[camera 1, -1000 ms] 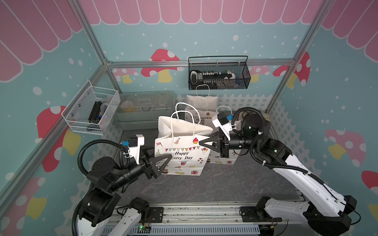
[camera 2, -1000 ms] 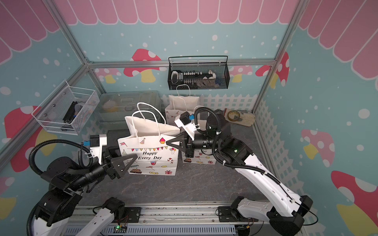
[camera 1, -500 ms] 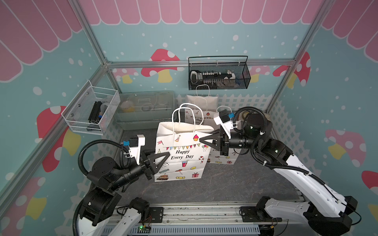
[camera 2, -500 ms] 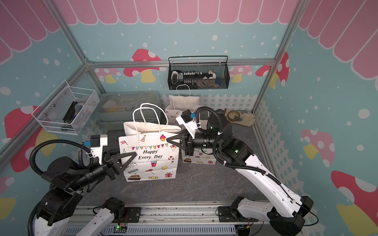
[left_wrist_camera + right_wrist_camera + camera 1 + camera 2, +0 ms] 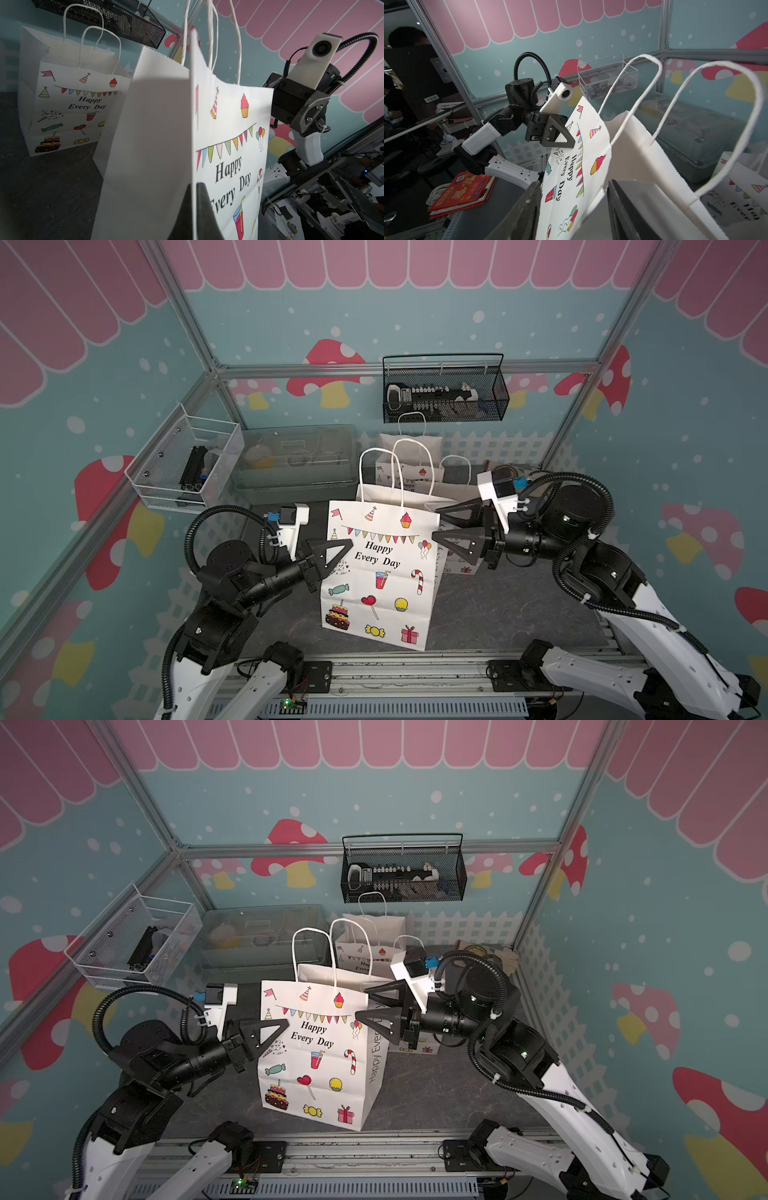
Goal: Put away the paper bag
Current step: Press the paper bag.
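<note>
- The paper bag [image 5: 376, 572] hangs upright and open-mouthed in the air over the front middle of the dark tabletop [image 5: 498, 605]; what is inside it cannot be seen
- Left gripper [image 5: 349, 542] is pinched tight on the bag's left edge
- Right gripper [image 5: 434, 522] has its jaws parted astride the bag's right edge, gripping nothing
- Another printed paper bag [image 5: 409, 466] stands just behind
- The clear lidded bin [image 5: 291, 489] at the back holds hazy items
- The black mesh basket [image 5: 498, 402] on the back wall holds dark and white parts
- The white mesh basket [image 5: 224, 464] on the left wall holds a black part
</note>
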Tool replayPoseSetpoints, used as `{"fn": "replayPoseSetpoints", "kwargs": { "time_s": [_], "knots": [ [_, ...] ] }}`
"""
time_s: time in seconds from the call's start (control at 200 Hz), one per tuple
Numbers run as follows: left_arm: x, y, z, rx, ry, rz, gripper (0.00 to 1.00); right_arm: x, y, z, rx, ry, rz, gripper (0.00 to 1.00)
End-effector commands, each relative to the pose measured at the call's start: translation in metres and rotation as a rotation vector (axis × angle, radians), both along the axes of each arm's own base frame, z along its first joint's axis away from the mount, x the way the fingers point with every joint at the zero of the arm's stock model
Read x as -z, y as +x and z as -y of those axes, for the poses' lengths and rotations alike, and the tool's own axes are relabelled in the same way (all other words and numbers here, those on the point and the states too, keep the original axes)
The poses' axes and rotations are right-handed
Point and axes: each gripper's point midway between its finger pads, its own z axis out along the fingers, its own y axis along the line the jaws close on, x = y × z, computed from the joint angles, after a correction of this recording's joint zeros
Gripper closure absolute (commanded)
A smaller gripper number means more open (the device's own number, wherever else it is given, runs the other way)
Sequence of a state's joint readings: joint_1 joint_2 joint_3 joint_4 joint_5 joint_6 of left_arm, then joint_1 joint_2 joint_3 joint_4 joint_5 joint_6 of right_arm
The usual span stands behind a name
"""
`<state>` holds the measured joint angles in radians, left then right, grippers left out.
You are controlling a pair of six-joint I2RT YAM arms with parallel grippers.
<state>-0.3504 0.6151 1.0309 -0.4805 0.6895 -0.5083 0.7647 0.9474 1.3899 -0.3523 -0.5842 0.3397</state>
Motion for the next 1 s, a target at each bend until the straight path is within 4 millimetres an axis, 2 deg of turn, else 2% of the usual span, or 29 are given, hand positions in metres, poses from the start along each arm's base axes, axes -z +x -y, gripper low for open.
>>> {"fn": "replayPoseSetpoints", "kwargs": {
  "time_s": [0.0, 0.105, 0.32, 0.59, 0.785, 0.996],
  "knots": [
    [-0.026, -0.011, 0.005, 0.066, -0.003, 0.082, 1.0, 0.013, 0.001, 0.02, 0.1, -0.029, 0.0, 0.39],
    [-0.039, -0.008, 0.012, 0.119, -0.021, 0.09, 1.0, 0.027, 0.001, 0.037, 0.178, -0.048, -0.013, 0.31],
    [-0.072, -0.004, 0.02, 0.197, -0.118, 0.106, 1.0, 0.071, 0.005, 0.059, 0.294, -0.094, -0.07, 0.18],
    [-0.114, -0.013, 0.02, 0.283, -0.254, 0.126, 1.0, 0.116, 0.004, 0.063, 0.309, -0.134, -0.138, 0.12],
    [-0.137, -0.026, 0.02, 0.332, -0.284, 0.129, 1.0, 0.123, 0.007, 0.064, 0.325, -0.139, -0.135, 0.08],
    [-0.156, -0.032, 0.017, 0.362, -0.345, 0.142, 1.0, 0.111, -0.004, 0.035, 0.147, -0.045, -0.132, 0.03]
  ]
}}
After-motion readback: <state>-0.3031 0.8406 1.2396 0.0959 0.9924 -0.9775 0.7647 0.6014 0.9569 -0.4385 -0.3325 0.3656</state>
